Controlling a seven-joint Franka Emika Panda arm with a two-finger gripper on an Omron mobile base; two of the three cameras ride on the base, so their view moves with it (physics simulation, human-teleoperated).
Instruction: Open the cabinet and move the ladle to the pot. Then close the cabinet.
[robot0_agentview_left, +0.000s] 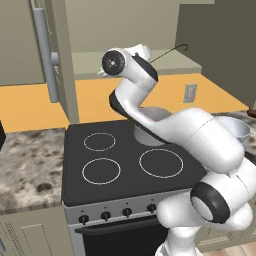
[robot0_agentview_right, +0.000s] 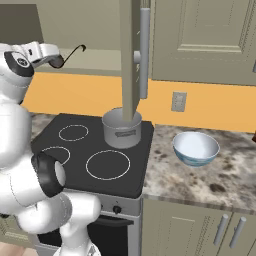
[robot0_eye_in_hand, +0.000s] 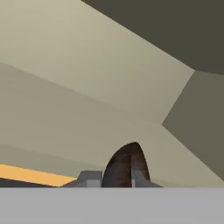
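Ladle (robot0_agentview_right: 75, 51) work looks easy for us: we judge it light, stiff and thin, prone to swivel if pinched far from its bowl. Our gripper (robot0_eye_in_hand: 125, 181) is clamped on the dark brown bowl end, so that hold suits. Its slim dark handle with a hooked tip juts toward 2 o'clock, up at the open cabinet (robot0_agentview_right: 131, 60). The grey pot (robot0_agentview_right: 122, 128) waits on the stove at 5 o'clock.

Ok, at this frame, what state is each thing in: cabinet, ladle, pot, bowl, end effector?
cabinet: door open, swung out over the stove
ladle: held up in the air, hooked handle end pointing away
end effector: shut on the ladle
pot: upright on the stove, empty
bowl: upright on the counter, empty
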